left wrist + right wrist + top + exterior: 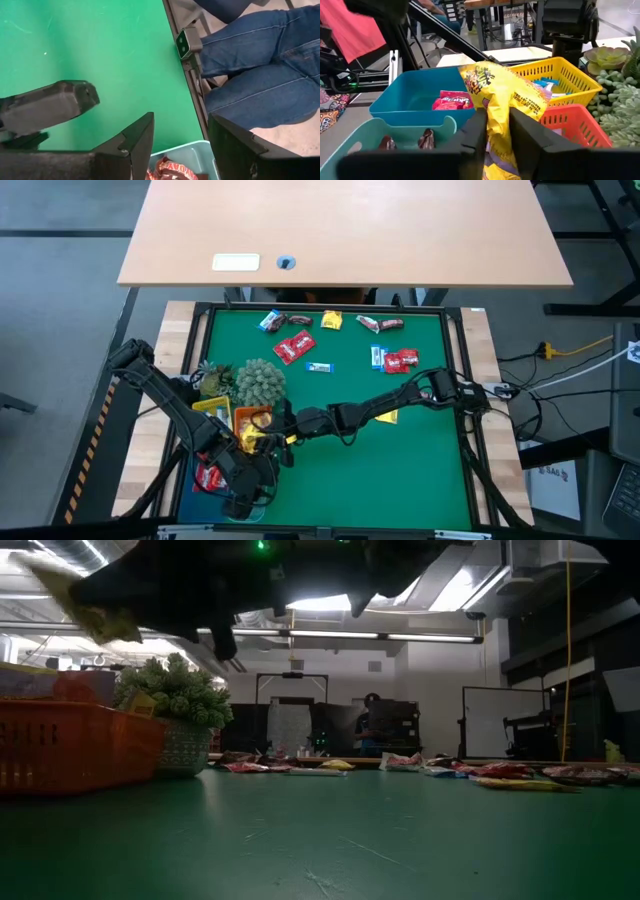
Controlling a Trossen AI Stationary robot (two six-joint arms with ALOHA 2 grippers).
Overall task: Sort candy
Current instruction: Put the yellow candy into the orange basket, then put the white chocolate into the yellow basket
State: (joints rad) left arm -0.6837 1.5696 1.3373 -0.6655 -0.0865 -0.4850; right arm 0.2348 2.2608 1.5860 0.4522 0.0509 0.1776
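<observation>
My right gripper is shut on a yellow candy packet, which hangs in the air by the orange tray. My left gripper is open above the teal tray, where a dark brown bar lies. Red packets lie in the blue tray, brown bars in the teal tray, and blue-white wrappers in the yellow tray. Loose candy lies scattered on the far half of the green mat. My right gripper pinches the yellow packet between its two fingers, at the packet's lower part. The packet's printed upper part sticks out beyond the fingertips. The packet is lifted clear of the trays, as the low view shows.
A grey-green spiky plant ball in a pot stands just beyond the trays. One yellow packet lies beneath my right arm. A seated person's jeans-clad legs are at the table's near edge. The near right of the green mat is bare.
</observation>
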